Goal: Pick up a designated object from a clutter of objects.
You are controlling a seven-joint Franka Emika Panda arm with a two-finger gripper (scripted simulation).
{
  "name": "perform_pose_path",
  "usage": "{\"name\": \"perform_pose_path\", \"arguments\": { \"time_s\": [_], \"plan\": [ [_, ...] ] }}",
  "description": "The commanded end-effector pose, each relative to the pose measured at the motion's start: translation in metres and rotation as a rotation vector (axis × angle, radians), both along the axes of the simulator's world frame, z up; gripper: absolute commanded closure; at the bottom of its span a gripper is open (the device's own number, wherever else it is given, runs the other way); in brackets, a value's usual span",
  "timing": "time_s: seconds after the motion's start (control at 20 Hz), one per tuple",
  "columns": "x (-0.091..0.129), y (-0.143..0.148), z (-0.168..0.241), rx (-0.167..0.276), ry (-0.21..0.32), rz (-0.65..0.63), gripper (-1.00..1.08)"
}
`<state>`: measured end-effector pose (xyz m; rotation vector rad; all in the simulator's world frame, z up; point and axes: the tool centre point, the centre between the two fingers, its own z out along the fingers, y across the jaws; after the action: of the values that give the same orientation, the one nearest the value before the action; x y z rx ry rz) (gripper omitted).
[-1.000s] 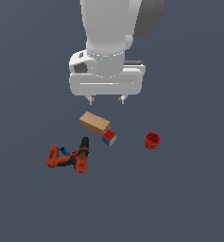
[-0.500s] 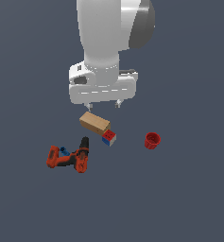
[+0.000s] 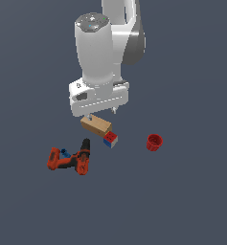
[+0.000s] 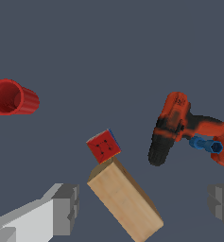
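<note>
5 items: tan box, cube touching its right end, cup far right, drill near left, small blue piece by it.
Gripper: spread wide, empty, above box.
Risk: finger may nudge the cube or slip off the angled box.

Nothing here can be read: no words, numbers or brand marks that I can make out on any of the things. The red face of the small cube, which lies touching one end of the tan box, carries a few dark dots but no letters, and the box itself is plain. The power drill, on the far side of the box from the red cup, shows a faint dark mark on its orange body, too small and blurred to tell.
</note>
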<state>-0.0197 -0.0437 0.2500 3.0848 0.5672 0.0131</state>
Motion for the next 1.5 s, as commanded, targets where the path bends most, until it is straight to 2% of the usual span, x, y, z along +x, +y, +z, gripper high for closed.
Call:
{"name": "perform_pose_path", "arguments": {
  "time_s": [0.0,0.9,1.45],
  "plan": [
    [-0.005,-0.005,-0.013,0.001,0.0,0.053,-0.92],
    [-0.057,-0.034,-0.099,0.005,0.005,0.423,-0.92],
    [-0.093,-0.047,-0.137,0.002,0.008,0.617,-0.92]
  ]
}}
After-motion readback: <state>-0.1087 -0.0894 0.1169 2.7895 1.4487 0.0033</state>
